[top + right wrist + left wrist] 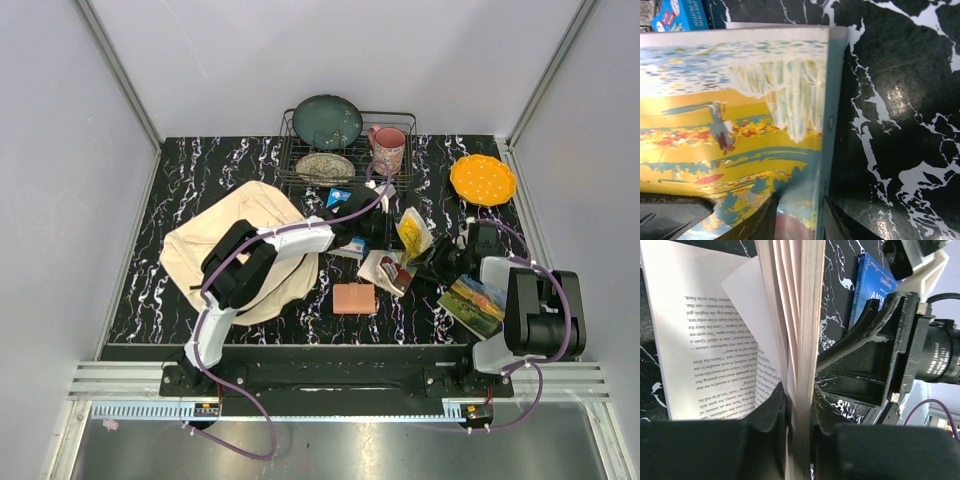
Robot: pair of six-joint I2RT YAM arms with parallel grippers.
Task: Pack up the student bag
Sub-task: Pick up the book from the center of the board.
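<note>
The black, white-veined desk (180, 180) carries the student bag (195, 255) at left, a wire rack (284, 150) along the back, an orange dotted plate (482, 180) back right, a pink block (353, 298) near the front and a painted-cover book (472, 305) front right. A small blue box (339, 197) lies just before the rack. An open book (413, 232) stands upright mid-desk; whether it touches the surface cannot be told

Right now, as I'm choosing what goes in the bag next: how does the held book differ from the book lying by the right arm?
The held book stands on edge, fanned open; the lying book is flat and closed. The held book is pinched by the left gripper while the right gripper opens; neither holds the lying book. Both have painted covers and are outside the student bag.
</note>
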